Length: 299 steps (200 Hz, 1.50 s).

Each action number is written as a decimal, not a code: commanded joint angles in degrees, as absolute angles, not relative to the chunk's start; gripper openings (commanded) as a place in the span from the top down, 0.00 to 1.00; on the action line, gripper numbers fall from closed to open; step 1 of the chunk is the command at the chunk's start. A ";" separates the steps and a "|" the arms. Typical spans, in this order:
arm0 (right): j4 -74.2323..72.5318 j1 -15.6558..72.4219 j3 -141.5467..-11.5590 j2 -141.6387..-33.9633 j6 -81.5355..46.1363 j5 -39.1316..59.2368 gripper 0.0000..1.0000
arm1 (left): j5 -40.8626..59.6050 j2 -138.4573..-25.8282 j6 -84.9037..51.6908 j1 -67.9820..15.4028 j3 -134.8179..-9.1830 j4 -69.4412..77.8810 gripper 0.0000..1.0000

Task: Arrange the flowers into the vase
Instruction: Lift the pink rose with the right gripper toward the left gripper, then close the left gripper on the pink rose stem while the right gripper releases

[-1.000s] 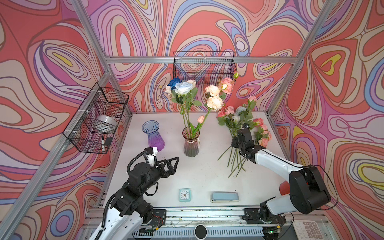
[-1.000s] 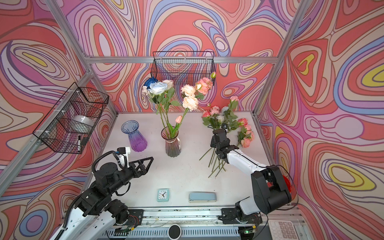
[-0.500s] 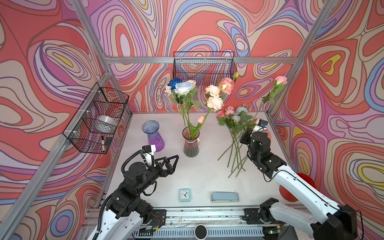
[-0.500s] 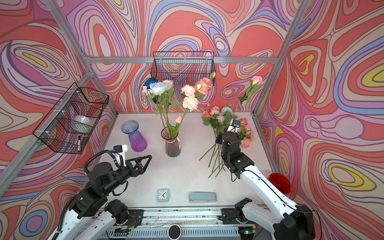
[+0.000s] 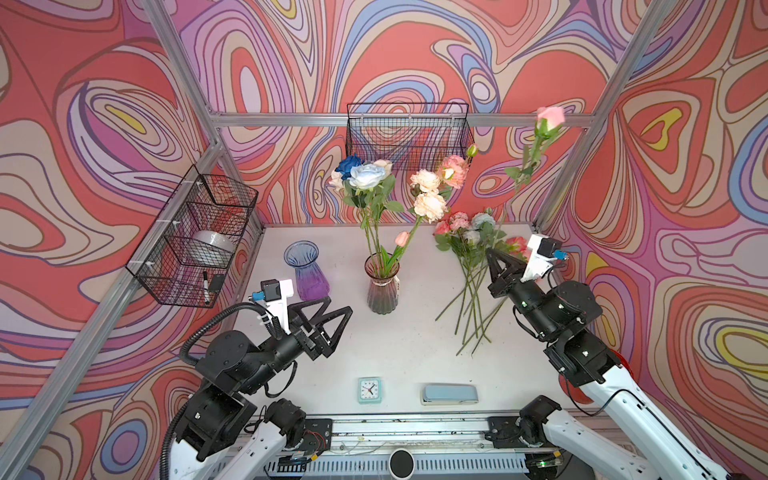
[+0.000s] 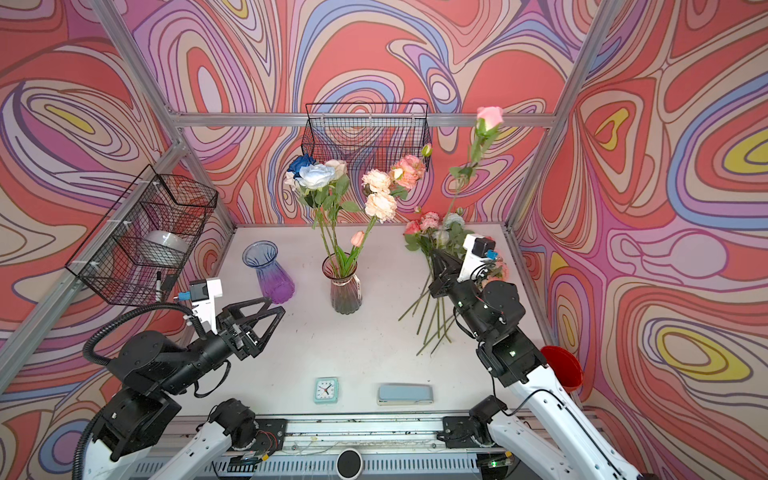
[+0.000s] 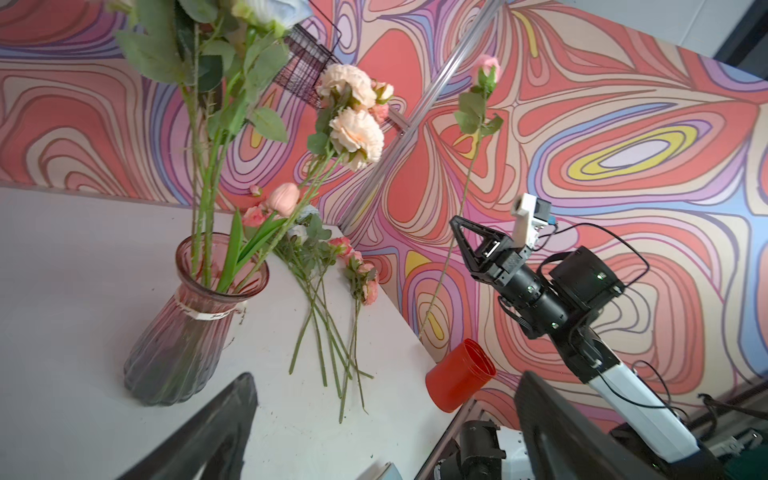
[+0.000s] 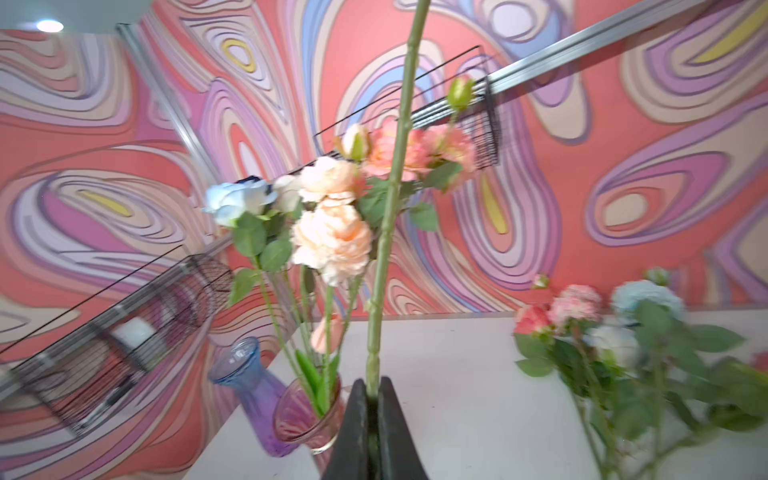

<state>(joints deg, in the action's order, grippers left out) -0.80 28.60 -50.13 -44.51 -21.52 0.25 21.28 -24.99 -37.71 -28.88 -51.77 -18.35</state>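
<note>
A pink glass vase (image 5: 382, 286) (image 6: 345, 286) stands mid-table and holds several flowers (image 5: 376, 178) with blue, cream and peach heads. An empty purple vase (image 5: 309, 270) (image 6: 272, 270) stands to its left. More flowers (image 5: 469, 257) (image 7: 328, 291) lie loose on the table at the right. My right gripper (image 5: 491, 254) (image 8: 372, 399) hovers over that pile, shut on the lower stem of a pink rose (image 5: 549, 114) (image 6: 489, 114) that rises upright toward the back right corner. At the front left my left gripper (image 5: 336, 309) (image 7: 386, 378) hangs open and empty above the table.
Wire baskets hang on the left wall (image 5: 195, 237) and the back wall (image 5: 409, 133). A small clock (image 5: 370, 390) and a pale blue case (image 5: 449, 394) lie near the front edge. A red cup (image 6: 561, 368) sits off the table's right side.
My right gripper has lifted a pink rose off the loose pile, raising the head high. The left arm rose and stayed open.
</note>
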 commanded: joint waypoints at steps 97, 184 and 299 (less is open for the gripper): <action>-0.16 57.55 -65.04 -61.03 -11.51 13.01 1.00 | 39.35 -41.11 -38.32 -28.97 -61.97 0.09 0.16; -2.48 62.24 -65.59 -66.48 -11.25 13.42 1.00 | 38.58 -41.92 -36.54 -29.00 -62.45 -1.67 0.50; 0.96 62.61 -59.63 -61.45 -11.09 3.13 0.58 | 28.57 -45.29 -28.71 -28.98 -67.07 -6.61 1.00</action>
<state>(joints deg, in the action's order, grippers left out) -1.15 62.35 -62.46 -65.06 -11.46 9.08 32.91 -44.14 -33.50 -28.88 -64.16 -5.48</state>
